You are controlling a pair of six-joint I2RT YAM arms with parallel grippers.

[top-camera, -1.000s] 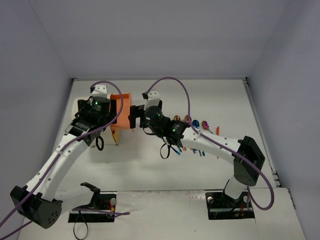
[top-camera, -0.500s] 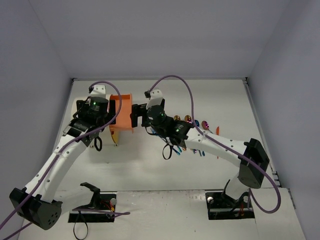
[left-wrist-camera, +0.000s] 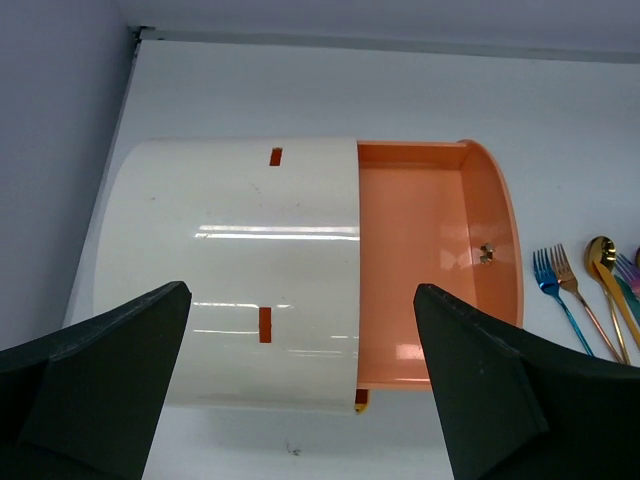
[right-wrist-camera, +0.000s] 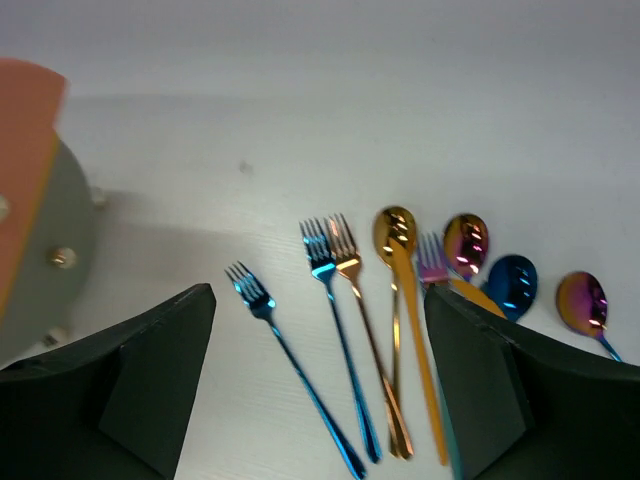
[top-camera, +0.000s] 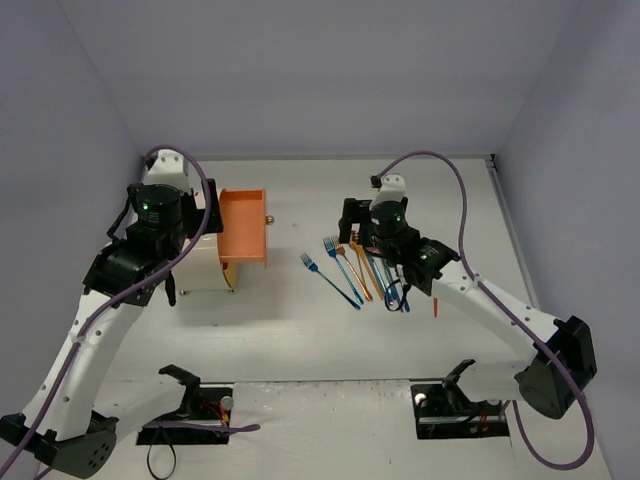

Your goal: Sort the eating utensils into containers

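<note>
Cutlery [right-wrist-camera: 395,232] lies in a row on the tabletop [top-camera: 280,320], right of the open orange drawer [left-wrist-camera: 420,240], which looks empty. Our right fingers [right-wrist-camera: 150,370] hang spread and empty above the forks [right-wrist-camera: 322,262], likely lining up a pick. Our left fingers [left-wrist-camera: 100,370], also apart and empty, hover over the white cabinet [left-wrist-camera: 230,270], perhaps to steady it.
</note>
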